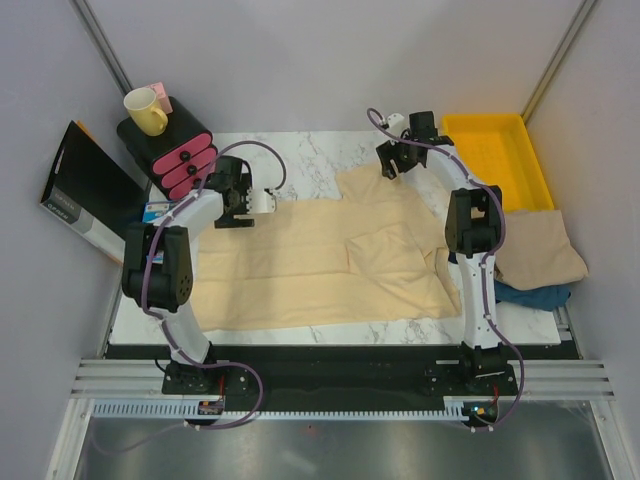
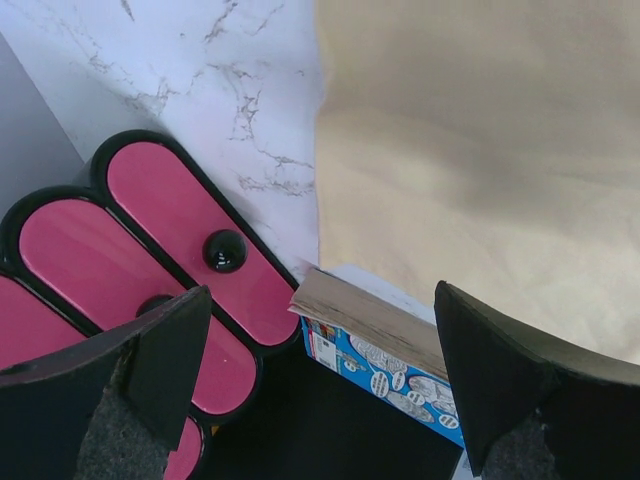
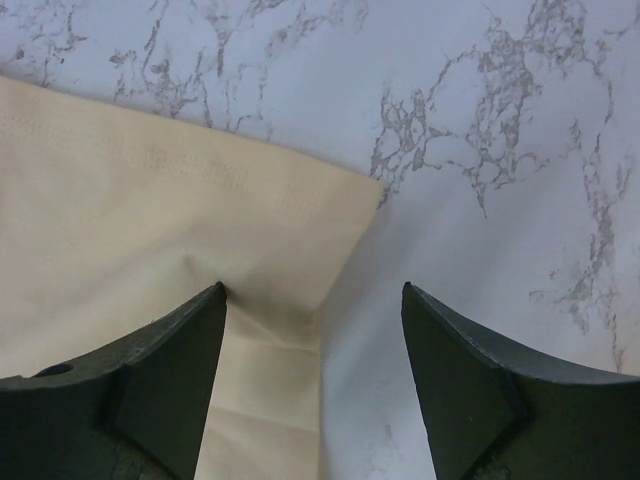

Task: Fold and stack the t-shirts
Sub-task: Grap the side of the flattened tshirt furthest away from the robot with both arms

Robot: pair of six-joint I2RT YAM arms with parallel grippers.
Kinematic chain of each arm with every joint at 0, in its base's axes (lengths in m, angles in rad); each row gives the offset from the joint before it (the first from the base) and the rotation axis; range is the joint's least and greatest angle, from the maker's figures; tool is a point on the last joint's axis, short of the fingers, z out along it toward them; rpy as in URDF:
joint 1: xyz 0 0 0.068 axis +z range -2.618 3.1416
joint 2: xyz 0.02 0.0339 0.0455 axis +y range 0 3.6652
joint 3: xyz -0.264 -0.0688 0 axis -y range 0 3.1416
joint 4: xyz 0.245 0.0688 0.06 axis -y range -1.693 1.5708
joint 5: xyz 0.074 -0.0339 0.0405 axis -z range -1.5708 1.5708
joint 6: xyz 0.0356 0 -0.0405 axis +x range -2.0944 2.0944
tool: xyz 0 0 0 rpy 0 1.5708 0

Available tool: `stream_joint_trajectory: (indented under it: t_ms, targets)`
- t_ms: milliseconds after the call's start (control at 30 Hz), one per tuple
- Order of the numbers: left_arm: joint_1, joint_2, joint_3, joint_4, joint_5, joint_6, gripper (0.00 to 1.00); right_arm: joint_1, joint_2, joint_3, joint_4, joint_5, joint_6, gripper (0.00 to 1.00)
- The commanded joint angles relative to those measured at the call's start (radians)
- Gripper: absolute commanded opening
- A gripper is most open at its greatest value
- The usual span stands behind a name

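A cream t-shirt (image 1: 320, 265) lies spread on the marble table (image 1: 300, 150), with a rumpled fold near its right side. My left gripper (image 1: 240, 205) is open and empty at the shirt's far left edge; in the left wrist view (image 2: 320, 390) the shirt (image 2: 480, 150) lies ahead and to the right. My right gripper (image 1: 392, 165) is open and empty at the shirt's far right corner. In the right wrist view (image 3: 315, 380) the left finger (image 3: 160, 380) is over the fabric corner (image 3: 150, 230) and the right finger over bare marble. A folded tan shirt (image 1: 540, 250) lies at the right.
A yellow tray (image 1: 495, 150) stands at the back right. A pink and black drawer box (image 1: 175, 150) with a yellow mug (image 1: 145, 110) stands at the back left, also in the left wrist view (image 2: 150, 230). A blue book (image 2: 400, 350) and a black box (image 1: 85, 190) lie beside it. Blue cloth (image 1: 535, 295) lies under the tan shirt.
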Motion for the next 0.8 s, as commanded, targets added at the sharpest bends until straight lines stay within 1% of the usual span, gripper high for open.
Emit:
stream_joint_trajectory:
  t_ms: [0,67,167,233,267,367,433,467,500,533,567,600,633,700,733,767]
  targets:
    - [0.012,0.05,0.008,0.06,0.017,0.093,0.99,-0.013,-0.021,0.037,0.063,-0.039,0.081,0.77]
    - [0.02,0.086,0.034,0.06,0.02,0.092,0.99,-0.013,-0.031,0.02,0.061,-0.073,0.084,0.76]
    - [0.025,0.131,0.083,0.06,0.011,0.086,0.99,-0.018,-0.051,0.002,0.06,-0.14,0.101,0.71]
    - [0.025,0.143,0.118,0.06,0.01,0.073,0.99,-0.021,-0.065,-0.006,0.06,-0.2,0.118,0.7]
    - [0.025,0.148,0.126,0.058,0.01,0.066,0.99,-0.027,-0.068,-0.009,0.06,-0.264,0.127,0.71]
    - [0.025,0.154,0.138,0.06,0.003,0.075,0.99,-0.035,-0.071,-0.002,0.06,-0.352,0.159,0.7]
    - [0.026,0.162,0.143,0.061,-0.006,0.078,0.99,-0.036,-0.062,0.006,0.058,-0.401,0.185,0.63]
    - [0.026,0.165,0.146,0.061,-0.007,0.081,0.99,-0.039,-0.06,0.009,0.06,-0.404,0.191,0.6]
    - [0.026,0.171,0.152,0.061,-0.007,0.081,0.99,-0.038,-0.059,0.011,0.06,-0.403,0.194,0.46]
    - [0.026,0.175,0.156,0.061,-0.01,0.081,0.99,-0.038,-0.057,0.012,0.06,-0.395,0.2,0.37]
    - [0.026,0.18,0.166,0.061,-0.013,0.081,0.99,-0.038,-0.057,0.014,0.06,-0.386,0.202,0.29]
    - [0.026,0.192,0.172,0.061,-0.015,0.082,0.99,-0.038,-0.062,0.014,0.06,-0.374,0.201,0.19]
    - [0.028,0.198,0.178,0.061,-0.02,0.082,1.0,-0.039,-0.065,0.012,0.061,-0.363,0.194,0.12]
    - [0.031,0.214,0.199,0.063,-0.026,0.093,1.0,-0.039,-0.074,0.008,0.061,-0.352,0.188,0.03]
    - [0.035,0.226,0.207,0.063,-0.027,0.096,1.0,-0.041,-0.08,0.0,0.061,-0.34,0.181,0.0]
    - [0.038,0.235,0.228,0.061,-0.029,0.102,1.0,-0.042,-0.086,-0.004,0.06,-0.338,0.176,0.0]
